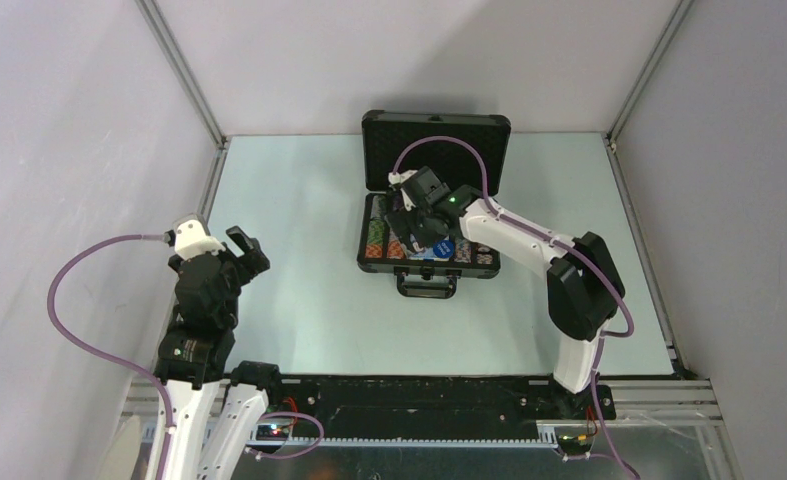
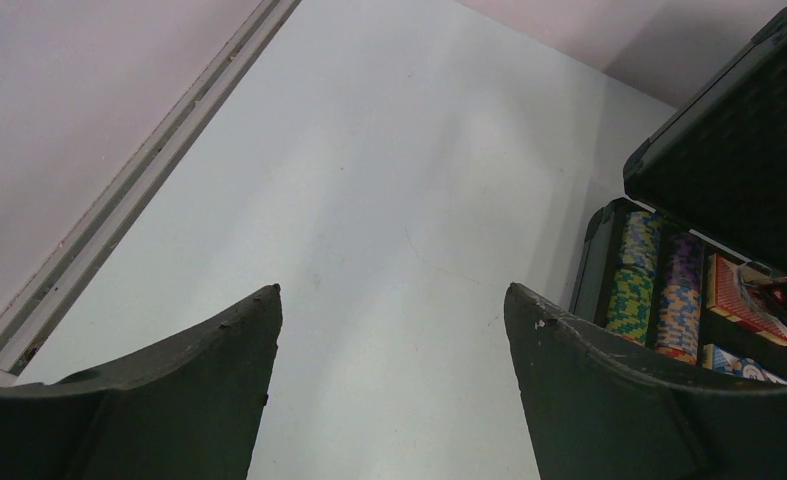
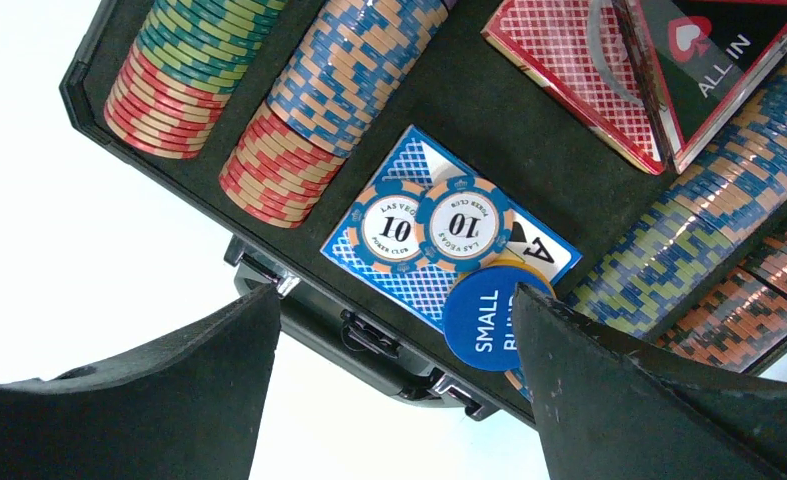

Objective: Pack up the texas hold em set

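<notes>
Hovering over the open case [image 1: 384, 135] at upper centre of the top view, the right gripper [image 3: 393, 300] stands spread and empty above a blue button [image 3: 484, 320] and two chips [image 3: 429, 225] resting on a blue deck [image 3: 409, 290]. The left gripper [image 2: 391, 290], also spread and empty, hangs at that view's left.
</notes>
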`<state>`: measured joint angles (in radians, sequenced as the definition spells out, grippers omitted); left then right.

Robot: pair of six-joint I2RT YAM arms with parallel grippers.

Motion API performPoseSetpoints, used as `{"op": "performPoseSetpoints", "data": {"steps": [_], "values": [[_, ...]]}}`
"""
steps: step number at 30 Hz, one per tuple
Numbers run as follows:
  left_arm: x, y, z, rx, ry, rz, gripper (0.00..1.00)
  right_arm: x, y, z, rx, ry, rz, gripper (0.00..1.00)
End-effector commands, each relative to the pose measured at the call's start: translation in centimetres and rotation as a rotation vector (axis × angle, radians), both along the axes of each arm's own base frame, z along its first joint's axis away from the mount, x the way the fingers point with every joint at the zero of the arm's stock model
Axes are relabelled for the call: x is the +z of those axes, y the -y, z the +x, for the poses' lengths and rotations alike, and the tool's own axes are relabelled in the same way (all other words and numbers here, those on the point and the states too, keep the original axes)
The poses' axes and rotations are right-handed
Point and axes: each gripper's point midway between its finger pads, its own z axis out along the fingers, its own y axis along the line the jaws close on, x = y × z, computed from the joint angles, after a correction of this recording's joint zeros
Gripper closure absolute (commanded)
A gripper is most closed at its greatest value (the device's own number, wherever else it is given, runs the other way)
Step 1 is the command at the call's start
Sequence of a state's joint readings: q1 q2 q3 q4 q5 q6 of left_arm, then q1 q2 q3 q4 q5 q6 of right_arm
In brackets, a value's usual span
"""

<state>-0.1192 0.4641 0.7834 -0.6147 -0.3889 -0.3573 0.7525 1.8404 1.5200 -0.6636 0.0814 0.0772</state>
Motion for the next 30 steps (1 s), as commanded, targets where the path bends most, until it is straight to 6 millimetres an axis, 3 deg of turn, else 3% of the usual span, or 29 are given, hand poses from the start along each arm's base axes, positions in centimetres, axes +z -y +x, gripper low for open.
{"op": "performPoseSetpoints", "data": {"steps": [1, 10, 22, 30], "values": [[0.5, -0.1, 0.2, -0.003, 0.017, 0.014, 0.13, 0.4, -0.7, 0.5, -0.019, 0.000, 0.021, 0.12], [0.5, -0.1, 0.2, -0.003, 0.019, 0.014, 0.13, -1.1, -1.7, 1.7, -0.005, 0.012, -0.032, 0.19], [0.5, -0.1, 0.2, -0.001, 0.017, 0.014, 0.13, -2.4, -0.7, 1.9, -0.020, 0.024, -0.129, 0.24], [0.5, -0.1, 0.2, -0.003, 0.018, 0.014, 0.13, -2.7, -0.6, 1.9, -0.017, 0.015, -0.135, 0.41]]}}
